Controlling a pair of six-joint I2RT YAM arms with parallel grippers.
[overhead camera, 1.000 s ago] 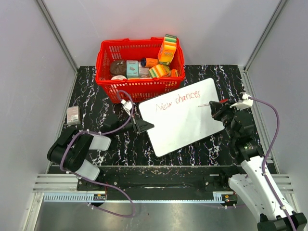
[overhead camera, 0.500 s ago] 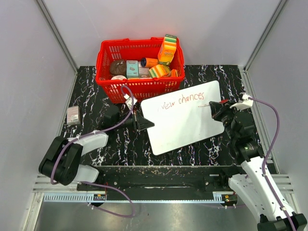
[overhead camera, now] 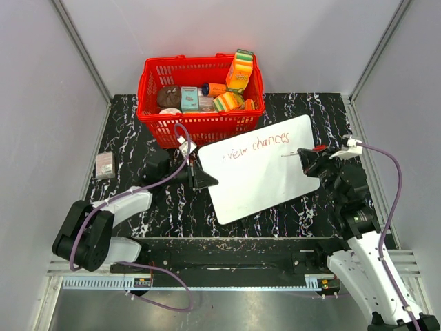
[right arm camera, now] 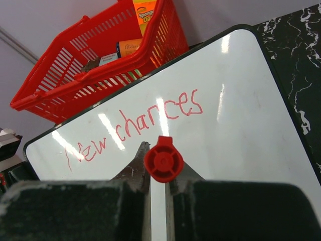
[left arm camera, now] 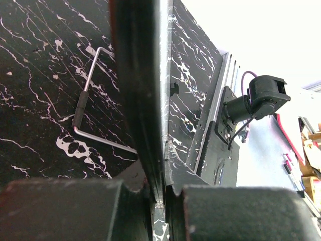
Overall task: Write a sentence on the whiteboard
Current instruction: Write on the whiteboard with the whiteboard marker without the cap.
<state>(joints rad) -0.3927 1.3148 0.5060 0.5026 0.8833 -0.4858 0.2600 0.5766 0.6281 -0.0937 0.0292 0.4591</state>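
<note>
Writing the sentence (overhead camera: pixel 260 144) looks half done: right gripper (overhead camera: pixel 308 161) pinches the marker (right arm camera: pixel 163 159), left gripper (overhead camera: pixel 202 179) clamps the whiteboard (overhead camera: pixel 265 183) edge; next, touch the tip down.

The place looks to be a robotics laboratory cell. Plain grey panels (overhead camera: pixel 41 103) in aluminium frames close a black marbled table (overhead camera: pixel 303 110) at 9, 12 and 3 o'clock, and a ridged aluminium mounting rail (overhead camera: pixel 241 283) runs at 6 o'clock.
</note>
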